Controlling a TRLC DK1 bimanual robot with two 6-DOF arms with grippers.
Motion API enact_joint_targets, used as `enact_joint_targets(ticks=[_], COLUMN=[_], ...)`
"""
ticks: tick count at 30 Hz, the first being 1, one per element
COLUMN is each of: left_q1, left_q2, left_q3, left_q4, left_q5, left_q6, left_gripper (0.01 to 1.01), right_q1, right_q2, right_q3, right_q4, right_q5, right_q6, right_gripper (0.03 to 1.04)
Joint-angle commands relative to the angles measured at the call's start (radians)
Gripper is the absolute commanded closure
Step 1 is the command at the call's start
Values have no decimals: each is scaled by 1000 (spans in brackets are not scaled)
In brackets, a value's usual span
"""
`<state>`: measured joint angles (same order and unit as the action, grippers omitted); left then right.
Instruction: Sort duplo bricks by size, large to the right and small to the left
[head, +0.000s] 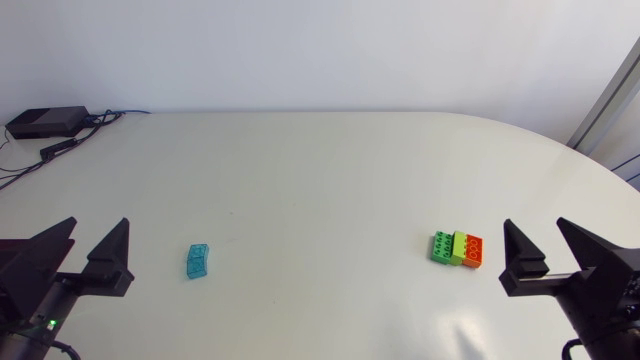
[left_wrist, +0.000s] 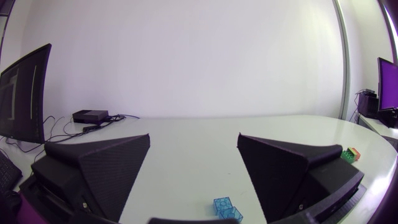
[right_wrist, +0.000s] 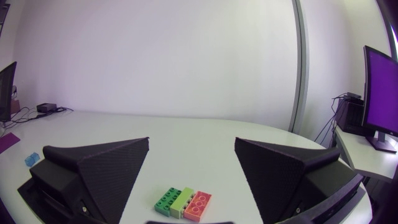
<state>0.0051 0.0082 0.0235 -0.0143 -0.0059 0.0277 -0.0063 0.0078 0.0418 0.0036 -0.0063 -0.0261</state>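
Two small translucent blue bricks lie touching on the left part of the white table (head: 320, 190). On the right, three longer bricks sit side by side touching: green (head: 443, 247), lime (head: 459, 249) and orange (head: 473, 252). My left gripper (head: 90, 250) stands open at the lower left, apart from the blue bricks. My right gripper (head: 552, 248) is open just right of the orange brick, holding nothing. In the left wrist view the left gripper (left_wrist: 194, 138) has the blue bricks (left_wrist: 225, 209) low between its fingers. Just ahead of the right gripper (right_wrist: 191, 143) lies the green brick (right_wrist: 168, 201) with its lime (right_wrist: 181, 201) and orange (right_wrist: 198, 205) neighbours.
A black box (head: 47, 122) with cables sits at the table's back left corner, also seen as a black box (left_wrist: 91, 116) across the table in the left wrist view. The table's curved edge runs along the back right.
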Motion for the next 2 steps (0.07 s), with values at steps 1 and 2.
enact_joint_targets(ticks=[1,2], left_q1=[-5,-5], left_q2=[-8,-8], left_q3=[-23,-23], left_q4=[14,14], left_q5=[6,6], left_q6=[-28,-28], left_gripper=[51,51], right_q1=[6,6], right_q2=[-8,-8], right_q3=[-42,-42], right_q4=[-4,-4], right_q5=[6,6], right_q6=[26,26], right_gripper=[69,69])
